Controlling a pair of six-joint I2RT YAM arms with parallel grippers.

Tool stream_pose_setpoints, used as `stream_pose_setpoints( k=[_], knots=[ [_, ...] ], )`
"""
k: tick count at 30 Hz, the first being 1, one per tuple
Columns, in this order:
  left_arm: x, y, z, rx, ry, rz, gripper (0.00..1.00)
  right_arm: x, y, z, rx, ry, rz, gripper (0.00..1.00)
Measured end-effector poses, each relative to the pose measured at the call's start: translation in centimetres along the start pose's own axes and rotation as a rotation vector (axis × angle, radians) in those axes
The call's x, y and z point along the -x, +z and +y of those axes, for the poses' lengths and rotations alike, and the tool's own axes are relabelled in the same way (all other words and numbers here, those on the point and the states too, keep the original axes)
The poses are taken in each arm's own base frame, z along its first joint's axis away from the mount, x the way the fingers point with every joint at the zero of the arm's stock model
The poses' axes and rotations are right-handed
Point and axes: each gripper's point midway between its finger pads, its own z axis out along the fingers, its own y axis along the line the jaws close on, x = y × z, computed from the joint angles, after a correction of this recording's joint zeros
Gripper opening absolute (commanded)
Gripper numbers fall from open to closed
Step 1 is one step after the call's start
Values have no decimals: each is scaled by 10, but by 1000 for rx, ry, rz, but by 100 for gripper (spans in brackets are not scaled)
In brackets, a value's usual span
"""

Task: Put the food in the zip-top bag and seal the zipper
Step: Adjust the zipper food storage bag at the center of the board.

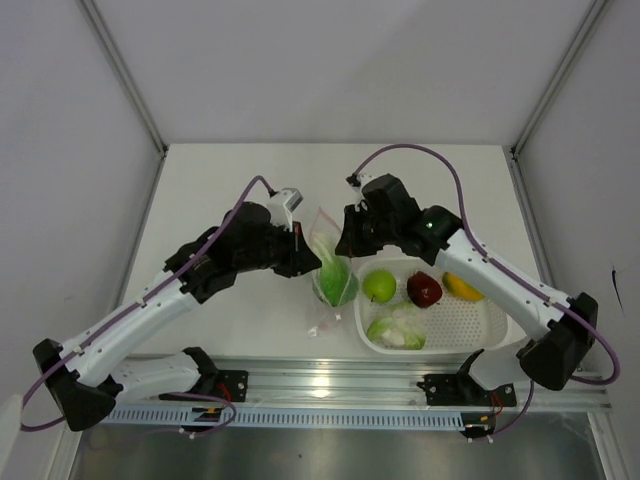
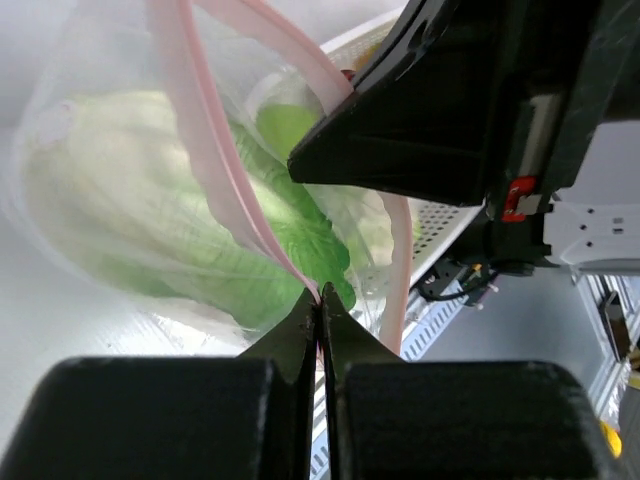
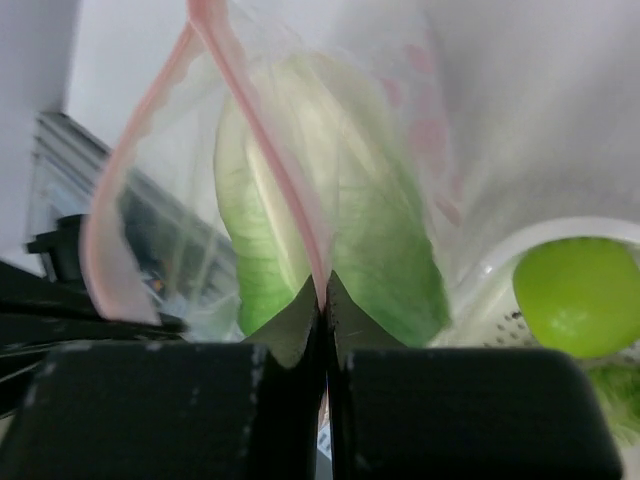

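The clear zip-top bag (image 1: pixel 326 262) is held up between my two grippers, its mouth partly open. The green leafy lettuce (image 1: pixel 334 279) is inside it. My left gripper (image 1: pixel 306 263) is shut on the pink zipper (image 2: pixel 215 150) at one side of the mouth, and my right gripper (image 1: pixel 346 246) is shut on the zipper (image 3: pixel 270 140) at the other side. The lettuce shows through the plastic in both wrist views (image 2: pixel 250 270) (image 3: pixel 385 240). The green apple (image 1: pixel 379 286), dark red apple (image 1: pixel 424 289), yellow-orange fruit (image 1: pixel 462 287) and pale green leafy cabbage lie in the basket.
The white perforated basket (image 1: pixel 480 322) stands right of the bag, near the table's front edge. The metal rail (image 1: pixel 330 375) with the arm bases runs along the front. The right arm's black body (image 2: pixel 450 100) hangs close above the bag in the left wrist view.
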Motion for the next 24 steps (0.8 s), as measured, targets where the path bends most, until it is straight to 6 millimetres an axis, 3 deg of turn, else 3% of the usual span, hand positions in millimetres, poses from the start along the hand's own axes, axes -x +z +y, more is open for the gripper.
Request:
stream_pose_setpoints(
  k=[2, 4, 9, 13, 15, 20, 22, 24],
  knots=[
    [-1, -1, 7, 31, -7, 5, 1, -8, 7, -6, -44, 2, 54, 0],
    [5, -9, 8, 50, -9, -5, 1, -3, 5, -2, -54, -11, 62, 0],
    [46, -56, -25, -21, 20, -159, 1, 40, -35, 48, 44, -61, -60, 0],
    [55, -83, -34, -59, 32, -244, 1, 47, -58, 67, 120, -64, -123, 0],
    [56, -79, -25, -38, 20, -244, 0, 38, -53, 59, 114, -49, -102, 0],
    [51, -47, 12, 69, -55, -145, 1, 17, -5, 27, -53, -44, 33, 0],
    [47, -50, 14, 73, -60, -134, 1, 15, -2, 34, -64, -75, 50, 0],
    [49, -62, 6, 45, -51, -163, 1, 19, -11, 48, -36, -97, 31, 0]
  ],
)
